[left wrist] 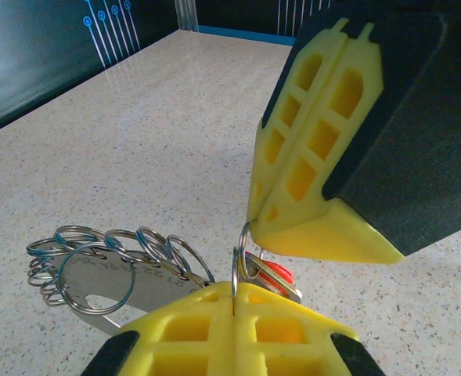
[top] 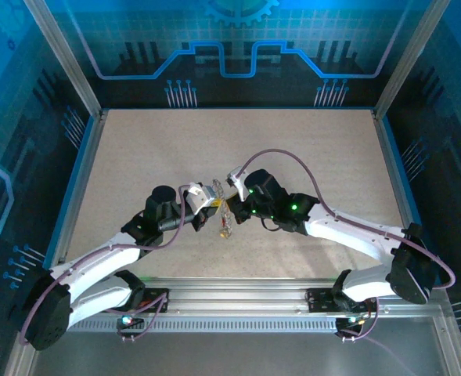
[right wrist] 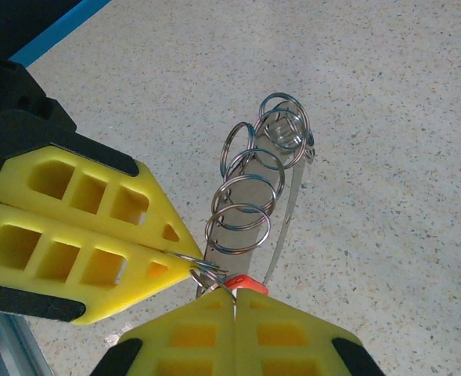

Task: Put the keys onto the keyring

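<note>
Yellow fingers [left wrist: 191, 333] of the left gripper [left wrist: 234, 291] sit closest in the left wrist view, at the bottom. They are pressed tight together, and a thin silver loop goes down into the crack between them. That loop is the end of the keyring [left wrist: 113, 254], a row of linked silver rings on a flat metal strip [left wrist: 160, 283] that reaches out to the left over the speckled table [left wrist: 175, 117]. The right gripper [left wrist: 263, 221] comes in from the top right. Its jaws are shut tight too, and its tip pinches a second loop. A key [left wrist: 273, 276] with a red head sits just beside the loop, right between the two tips.

In the right wrist view, the right gripper's own fingers are at the bottom, closed with no gap. The red head of the key peeks out at their tip. The left gripper reaches in from the left, closed as well, with the thin loop caught at its point. The rings of the keyring run away up the middle, one after another. It is hard to tell whether the far end touches the table.

From above, the left arm [top: 97, 266] and the right arm [top: 347, 231] bend in and meet tip to tip near the middle of the table. The keyring hangs as a small shiny bunch just under that spot. The key is too small to make out.
</note>
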Robot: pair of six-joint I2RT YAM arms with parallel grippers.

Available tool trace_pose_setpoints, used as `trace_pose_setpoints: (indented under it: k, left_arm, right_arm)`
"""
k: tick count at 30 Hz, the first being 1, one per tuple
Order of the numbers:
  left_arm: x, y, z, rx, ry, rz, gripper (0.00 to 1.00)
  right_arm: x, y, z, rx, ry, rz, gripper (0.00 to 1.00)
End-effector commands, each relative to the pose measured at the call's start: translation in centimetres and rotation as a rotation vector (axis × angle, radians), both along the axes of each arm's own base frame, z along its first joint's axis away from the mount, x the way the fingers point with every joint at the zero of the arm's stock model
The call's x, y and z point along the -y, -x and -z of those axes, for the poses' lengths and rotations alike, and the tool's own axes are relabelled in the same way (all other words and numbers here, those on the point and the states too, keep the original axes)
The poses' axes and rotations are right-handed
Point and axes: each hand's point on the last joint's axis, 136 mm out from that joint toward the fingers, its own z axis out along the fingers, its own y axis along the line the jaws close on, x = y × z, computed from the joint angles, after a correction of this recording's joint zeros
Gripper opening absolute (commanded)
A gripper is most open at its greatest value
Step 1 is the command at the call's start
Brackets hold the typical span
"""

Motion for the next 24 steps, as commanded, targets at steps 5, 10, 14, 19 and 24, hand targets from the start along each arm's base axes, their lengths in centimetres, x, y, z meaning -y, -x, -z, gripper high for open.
trace_pose_setpoints:
  k: [5, 10, 14, 19, 24]
  left_arm:
    - [0.5, 0.1, -3.0, 0.086, 0.067, 0.017, 0.00]
    - [0.5, 0.2, -3.3, 0.102, 0.087, 0.020, 0.00]
    - [0.5, 0.2, -3.3, 0.103, 0.099, 0.020, 0.00]
    - [0.4, 0.2, -3.2, 0.100, 0.109, 0.010, 0.00]
    - [-0.5, -0.5, -2.8, 0.084, 0.076, -0.057, 0.00]
  right_arm:
    - [1.7, -0.3, 0.4, -0.028, 0.008, 0.060, 0.00]
    - [2.0, -0.3, 0.7, -0.042, 0.000, 0.069, 0.00]
    - [2.1, -0.2, 0.5, -0.045, -0.012, 0.064, 0.00]
    - [2.6, -0.2, 0.1, -0.028, -0.017, 0.070, 0.00]
    - [5.7, -0.3, 1.5, -0.061, 0.039, 0.124, 0.00]
